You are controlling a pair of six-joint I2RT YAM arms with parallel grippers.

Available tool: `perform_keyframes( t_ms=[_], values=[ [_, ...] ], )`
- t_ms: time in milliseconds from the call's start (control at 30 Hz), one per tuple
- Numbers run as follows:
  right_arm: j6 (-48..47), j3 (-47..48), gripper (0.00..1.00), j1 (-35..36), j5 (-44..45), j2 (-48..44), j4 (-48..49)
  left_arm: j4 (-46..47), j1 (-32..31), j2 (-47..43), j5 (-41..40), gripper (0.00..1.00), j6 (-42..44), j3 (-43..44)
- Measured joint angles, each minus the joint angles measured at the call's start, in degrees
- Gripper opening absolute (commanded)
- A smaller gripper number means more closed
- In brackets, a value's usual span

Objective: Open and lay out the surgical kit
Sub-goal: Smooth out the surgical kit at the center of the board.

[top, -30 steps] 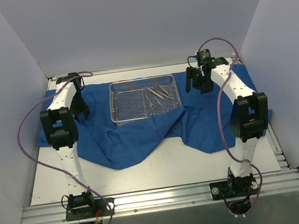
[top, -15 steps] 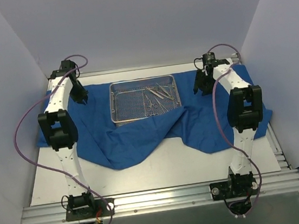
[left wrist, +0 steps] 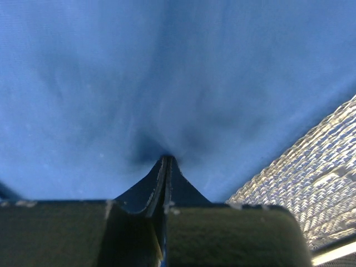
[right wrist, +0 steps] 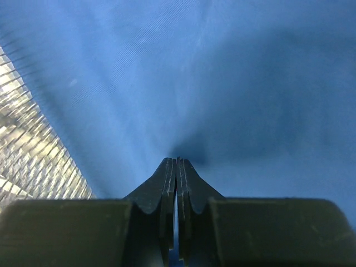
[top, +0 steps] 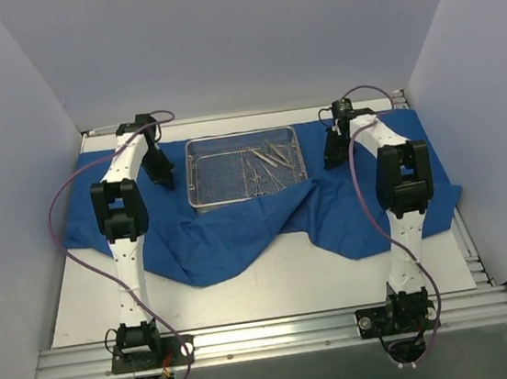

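Lg royal-blue cloth wrap (top: 241,237) spread over far half of white table (top: 293,282), rect. silver wire-mesh tray (top: 198,173) on it at far centre, slim steel instruments (top: 267,162) in tray's right part, L gripper (top: 167,180) just left of tray, R gripper (top: 333,157) just right, both jaws clenched, tips on cloth.

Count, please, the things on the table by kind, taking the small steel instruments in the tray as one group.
royal-blue cloth wrap: 1
rectangular silver wire-mesh tray: 1
group of slim steel instruments, too small to count singly: 1
Total: 3
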Motion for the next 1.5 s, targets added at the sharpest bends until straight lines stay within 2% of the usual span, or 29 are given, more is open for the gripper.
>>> perform_keyframes(
  t_ms=[233, 500, 733, 933, 1167, 1267, 1400, 1500],
  values=[
    [2.54, 3.32, 0.0, -0.42, -2.6, 5.11, 2.73, -10.12, 2.34, 11.43, 7.21, 0.02, -0.04, 20.26],
    [7.19, 15.37, 0.0, -0.61, -7.52, 13.07, 2.47, -9.73, 6.67, 19.17, 20.37, 0.02, -5.18, 31.85],
    [12.61, 28.7, 0.0, -2.1, -13.29, 22.12, 3.63, -0.48, 8.76, 22.86, 29.97, 0.02, -12.0, 34.29],
    [17.99, 25.81, 0.0, -4.63, -19.04, 22.23, 8.72, 8.26, 9.62, 24.44, 34.4, 0.02, -16.81, 33.9],
    [18.73, 27.67, 0.0, -8.24, -19.69, 23.32, 8.35, 12.39, 9.84, 24.85, 35.06, 0.02, -18.84, 33.44],
    [17.9, 33.92, 0.0, -9.46, -19.82, 26.69, 6.03, 13.49, 10.12, 24.61, 35.85, 0.02, -19.15, 32.15],
    [16.11, 47.93, 0.0, -10.4, -20.17, 34.25, 2.16, 15.26, 10.38, 23.54, 36.72, 0.02, -19.56, 29.49],
    [15.54, 49.55, 0.0, -10.62, -20.81, 35.3, 2.45, 15.26, 10.54, 23.58, 36.85, 0.02, -20.09, 29.81]
  ],
)
